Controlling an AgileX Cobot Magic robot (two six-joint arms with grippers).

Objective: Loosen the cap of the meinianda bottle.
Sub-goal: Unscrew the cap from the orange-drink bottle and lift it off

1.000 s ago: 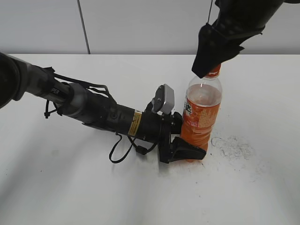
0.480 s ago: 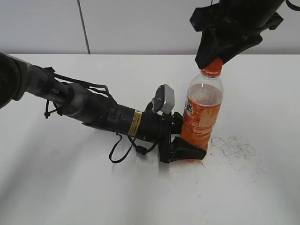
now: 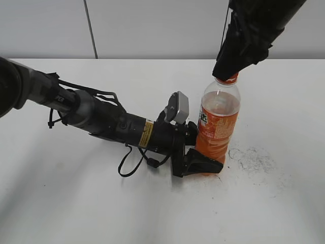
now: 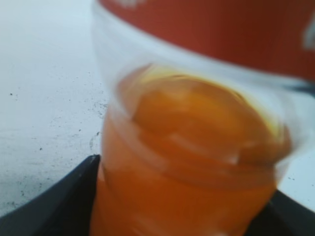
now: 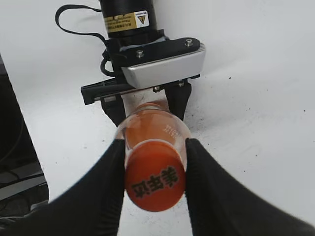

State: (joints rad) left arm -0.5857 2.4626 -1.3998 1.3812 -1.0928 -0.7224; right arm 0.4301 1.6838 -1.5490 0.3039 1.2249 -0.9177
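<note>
Bench (image 3: 76,203) surface is plain white and fills most of the exterior frame, with a patch of dark scuff marks (image 3: 254,160) at lower right, just beside the bottle; a pale grey wall (image 3: 152,25) runs along the top. The tall clear plastic bottle of orange drink (image 3: 217,127) stands upright right of centre. The left gripper (image 3: 200,162) pinches its lower body between black fingers (image 3: 205,165). From the upper right, the right gripper (image 5: 155,182) comes down over the small round orange screw cap (image 5: 155,182); its black fingers (image 5: 106,191) press against both sides of the cap.
</note>
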